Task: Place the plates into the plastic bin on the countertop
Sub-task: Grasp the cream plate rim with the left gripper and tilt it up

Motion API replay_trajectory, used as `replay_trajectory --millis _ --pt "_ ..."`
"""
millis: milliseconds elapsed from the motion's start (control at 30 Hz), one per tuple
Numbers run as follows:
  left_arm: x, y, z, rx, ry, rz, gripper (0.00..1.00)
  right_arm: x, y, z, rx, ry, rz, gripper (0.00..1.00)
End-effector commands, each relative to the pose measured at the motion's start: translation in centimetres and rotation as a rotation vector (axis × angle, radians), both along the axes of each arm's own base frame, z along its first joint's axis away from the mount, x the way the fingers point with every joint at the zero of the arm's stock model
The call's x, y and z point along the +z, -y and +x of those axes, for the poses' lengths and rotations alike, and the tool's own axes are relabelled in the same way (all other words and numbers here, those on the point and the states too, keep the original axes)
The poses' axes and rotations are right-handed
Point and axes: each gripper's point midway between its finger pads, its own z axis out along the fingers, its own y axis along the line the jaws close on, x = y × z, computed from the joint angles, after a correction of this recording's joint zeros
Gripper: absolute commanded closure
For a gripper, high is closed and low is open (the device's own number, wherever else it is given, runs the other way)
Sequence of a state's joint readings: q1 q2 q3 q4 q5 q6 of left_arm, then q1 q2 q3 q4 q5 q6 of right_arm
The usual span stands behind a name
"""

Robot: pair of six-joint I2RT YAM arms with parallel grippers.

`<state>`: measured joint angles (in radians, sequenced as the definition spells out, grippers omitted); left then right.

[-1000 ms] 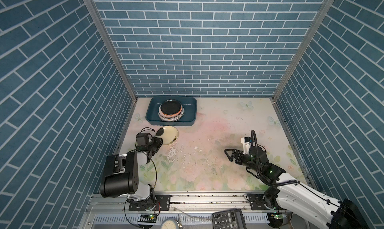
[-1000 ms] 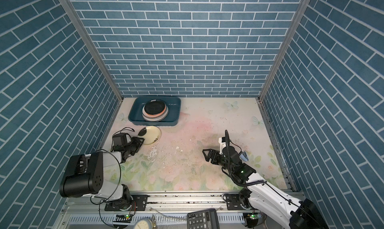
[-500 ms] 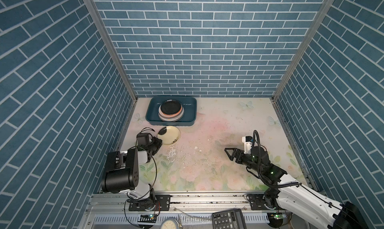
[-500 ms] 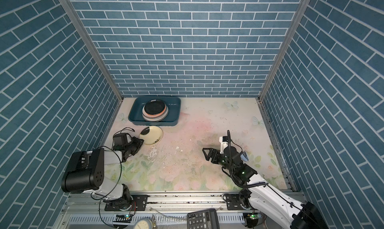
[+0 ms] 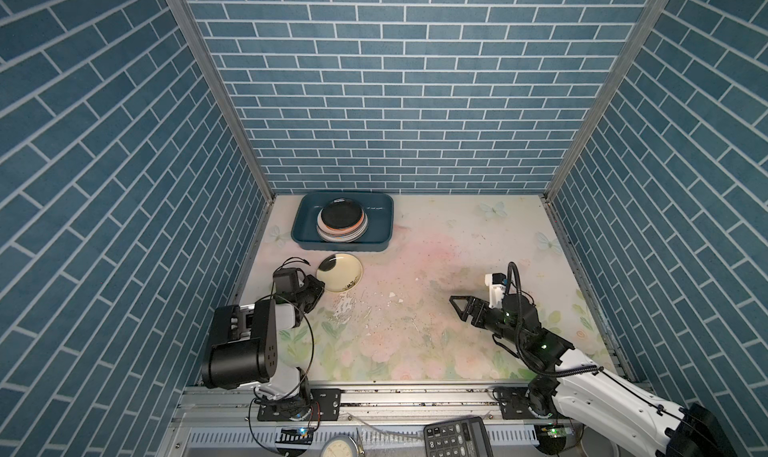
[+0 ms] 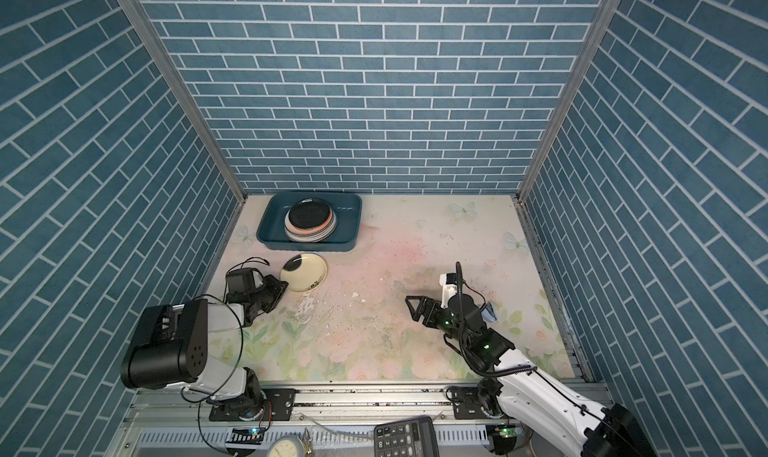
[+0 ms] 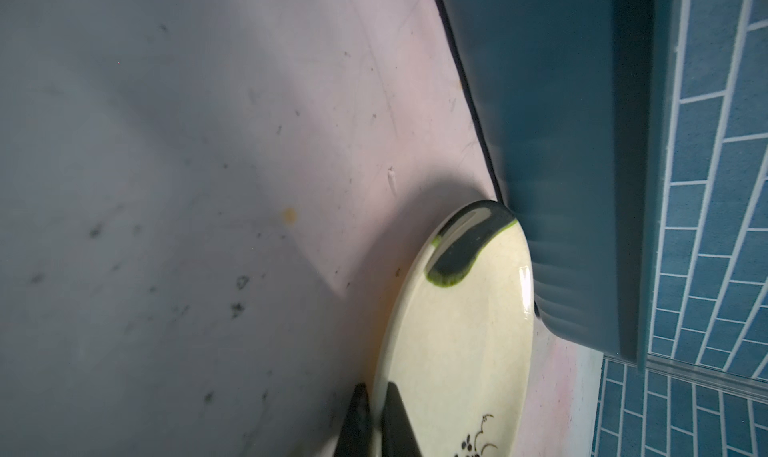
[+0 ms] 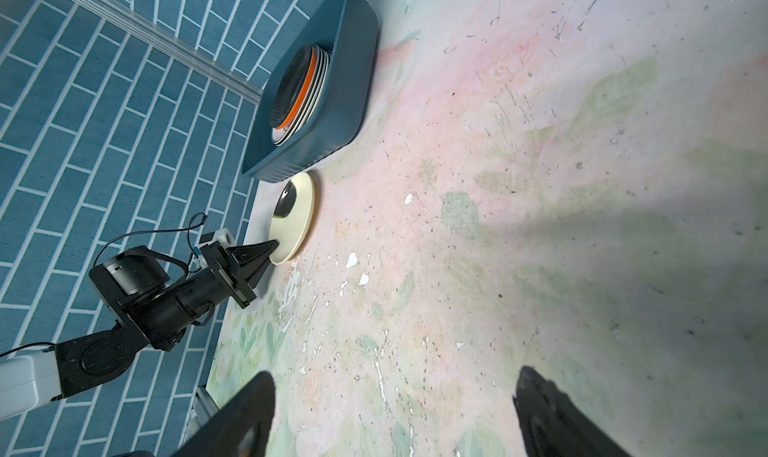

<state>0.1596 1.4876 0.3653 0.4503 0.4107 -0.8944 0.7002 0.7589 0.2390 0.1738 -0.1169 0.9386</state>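
The cream plate [image 5: 339, 272] [image 7: 457, 330] lies on the desk [image 5: 436, 247], just in front of the plastic bin [image 5: 303, 226]. Its far edge sits right at the foot of the bin's wall; I cannot tell whether they touch. My left claw [image 7: 376, 392] [image 8: 272, 245] is pinched tight on the plate's near rim, one finger above and one below. In the bin the other plates [image 5: 341, 222] stand in one stack against its near wall, the black one on top with an orange edge below it.

The brick side wall runs close on my left, and the bin sits in the far-left corner. To the right a wide stretch of scuffed desk lies between the plate and my right claw [image 5: 456, 308] [image 8: 395, 413]. That claw hangs low with its jaws spread wide, holding nothing.

Against a second ago, my left claw has closed on the rim. The plate has shifted a little to the right, and my right arm has barely shifted.
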Motion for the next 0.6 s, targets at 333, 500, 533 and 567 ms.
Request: replay_trajectory --millis 333,500,533,567 --pt "3.9 0.1 -2.4 0.017 0.053 0.011 1.0 0.1 -0.3 0.4 -0.013 0.002 0.029 0.1" --pt "6.3 0.1 -3.4 0.027 0.101 0.028 1.0 0.1 -0.5 0.5 -0.014 -0.011 0.043 0.1" --pt "6.8 0.1 -3.6 0.028 0.11 0.027 1.0 0.0 -0.5 0.5 -0.015 -0.012 0.045 0.1" --pt "7.3 0.1 -3.8 0.031 0.123 0.025 1.0 0.1 -0.6 0.6 -0.016 -0.008 0.049 0.1"
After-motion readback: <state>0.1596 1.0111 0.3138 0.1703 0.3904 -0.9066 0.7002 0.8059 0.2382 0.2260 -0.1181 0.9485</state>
